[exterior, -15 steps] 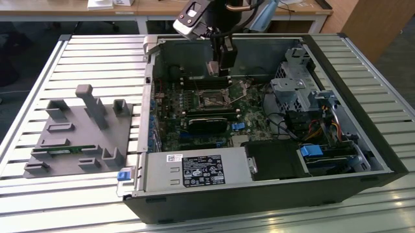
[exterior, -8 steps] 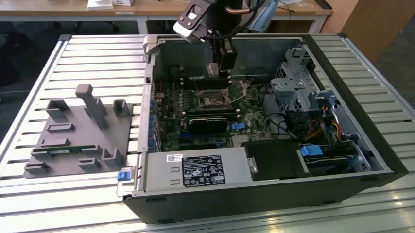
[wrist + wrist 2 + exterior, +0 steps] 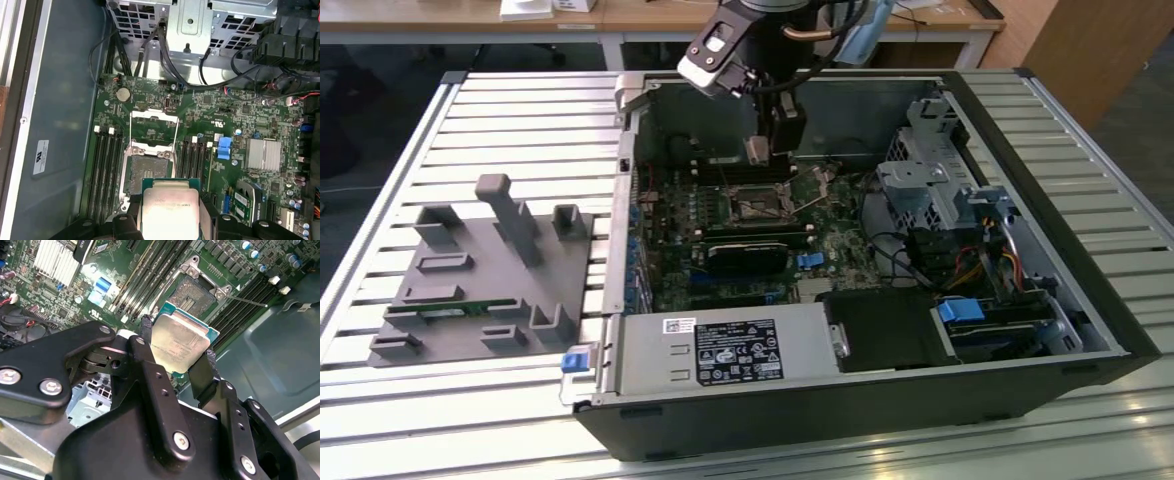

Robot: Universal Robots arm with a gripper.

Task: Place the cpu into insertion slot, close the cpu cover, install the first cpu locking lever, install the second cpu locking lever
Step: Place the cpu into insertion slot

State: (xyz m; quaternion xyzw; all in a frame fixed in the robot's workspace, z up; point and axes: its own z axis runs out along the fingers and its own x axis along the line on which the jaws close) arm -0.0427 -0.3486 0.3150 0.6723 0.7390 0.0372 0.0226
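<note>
Open computer case [image 3: 854, 410] lies on a slatted metal table [image 3: 400, 130], taking up the centre and right of the exterior view. A grey fixture [image 3: 480, 270] with upright pegs sits on the table at the exterior view's left, apart from the case. The arm enters at the upper centre of that frame, and its gripper [image 3: 767, 150] hangs inside the case above the green motherboard [image 3: 670, 280]. Jaws: clamped on the cpu [image 3: 180, 340], with one black finger [image 3: 205, 375] against each of two opposite edges and the chip's silvery metal top facing the camera in both wrist views. In the exterior view the cpu [image 3: 757, 151] shows as a small pale square at the gripper tip, upper centre of frame, directly above the insertion slot [image 3: 758, 207] in the picture. The chip is not seated. In the first wrist view the cpu [image 3: 170, 205] overlaps only the near rim of the insertion slot [image 3: 150, 172], and the socket's dark centre is bare. The cpu cover [image 3: 154, 127] is swung open, a silvery frame on the far side of the socket toward the drive cage [image 3: 195, 20], with green board visible through its window. A thin locking lever [image 3: 247, 301] juts out from the socket corner, unlatched. Black memory slots [image 3: 107, 170] flank the socket on both sides.
</note>
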